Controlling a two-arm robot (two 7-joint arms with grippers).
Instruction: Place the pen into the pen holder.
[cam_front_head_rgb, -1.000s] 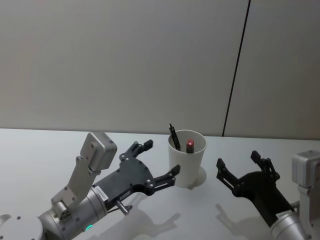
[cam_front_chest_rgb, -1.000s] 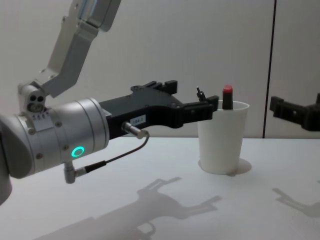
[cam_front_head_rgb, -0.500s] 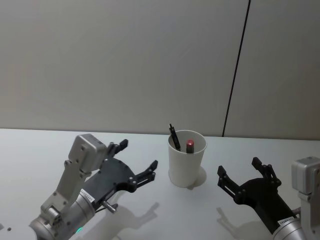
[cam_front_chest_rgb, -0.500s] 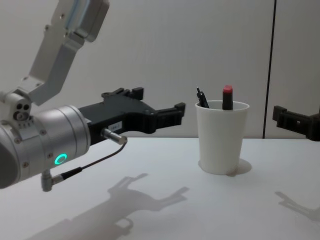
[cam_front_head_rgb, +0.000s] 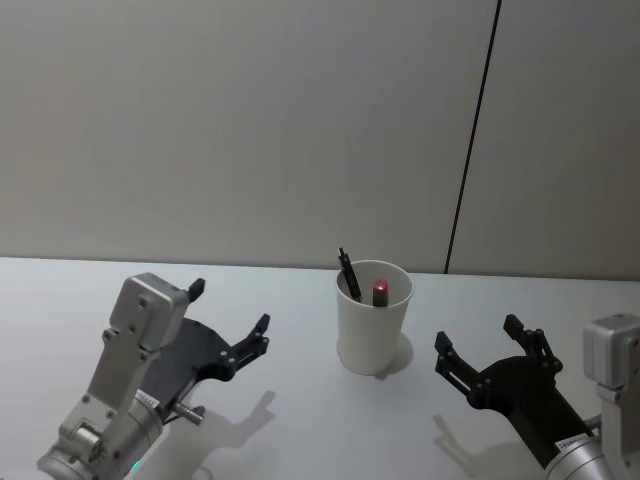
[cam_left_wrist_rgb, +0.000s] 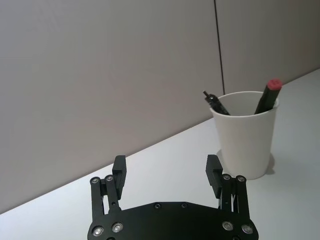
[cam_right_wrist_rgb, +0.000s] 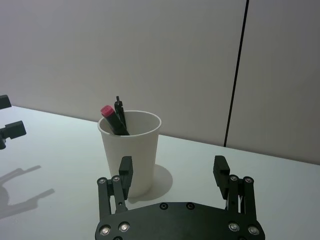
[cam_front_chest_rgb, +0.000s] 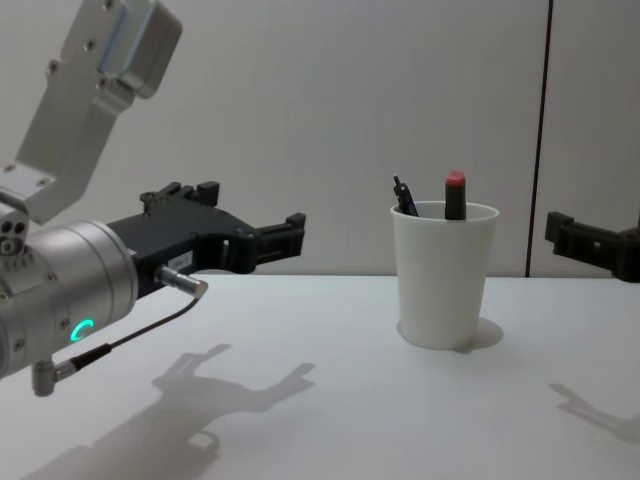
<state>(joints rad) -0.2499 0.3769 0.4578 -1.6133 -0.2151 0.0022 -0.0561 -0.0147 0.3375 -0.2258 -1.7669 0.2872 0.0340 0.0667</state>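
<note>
Pen holder: plain white tapered paper cup with rolled rim, upright on the pale grey table; I use it as the landmark. It has not moved over the last second.
Pens: a black pen with red cap and an all-black pen with a clip both stand inside the cup, tips sticking above the rim; the black one leans on the rim side toward my left arm. Both look the same as before.
Left gripper: black two-finger left gripper sits well to the left of the cup, fingers spread wide, nothing between them. A second ago I had one fingertip right against the cup wall; half a second ago it was already off; now it is pulled further back toward the body and clearly apart from the cup.
Left wrist check: left gripper fingers point toward the cup, open table between them and it.
Right gripper: black right gripper is right of the cup, near but not touching, fingers spread, empty. It dropped slightly in the first half second, then held steady.
Chest check: cup stands free, left gripper well clear of it, right gripper fingertip at the right edge.
</note>
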